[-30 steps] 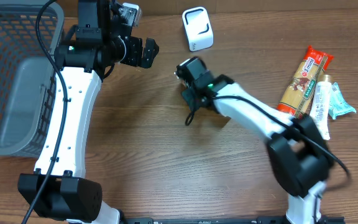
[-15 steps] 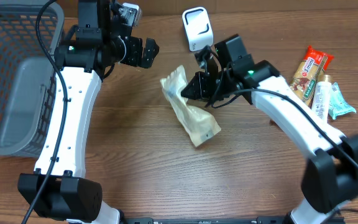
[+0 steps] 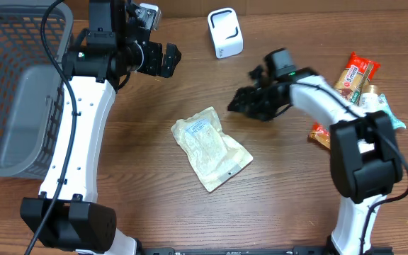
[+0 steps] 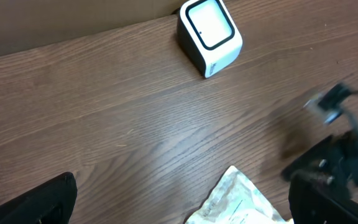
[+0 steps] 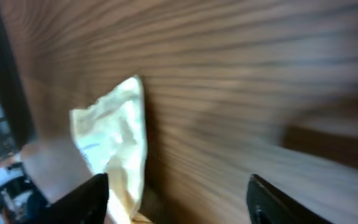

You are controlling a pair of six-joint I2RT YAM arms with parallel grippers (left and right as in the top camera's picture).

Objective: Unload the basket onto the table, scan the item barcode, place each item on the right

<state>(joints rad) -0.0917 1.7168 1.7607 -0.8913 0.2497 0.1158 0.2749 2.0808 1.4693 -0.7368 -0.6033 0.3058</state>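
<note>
Reached in low just right of the pouch (image 3: 211, 147) with the right gripper (image 3: 241, 105), jaws spread and empty; poised the left gripper (image 3: 167, 62) beyond the pouch's far edge, likewise wide, holding nothing.

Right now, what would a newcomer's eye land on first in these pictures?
A pale pouch lies flat in the middle of the table with nothing touching it. The right gripper hovers open and empty just beyond it, to the right. The white scanner stands at the far edge, and snack packets are piled on the right.
</note>
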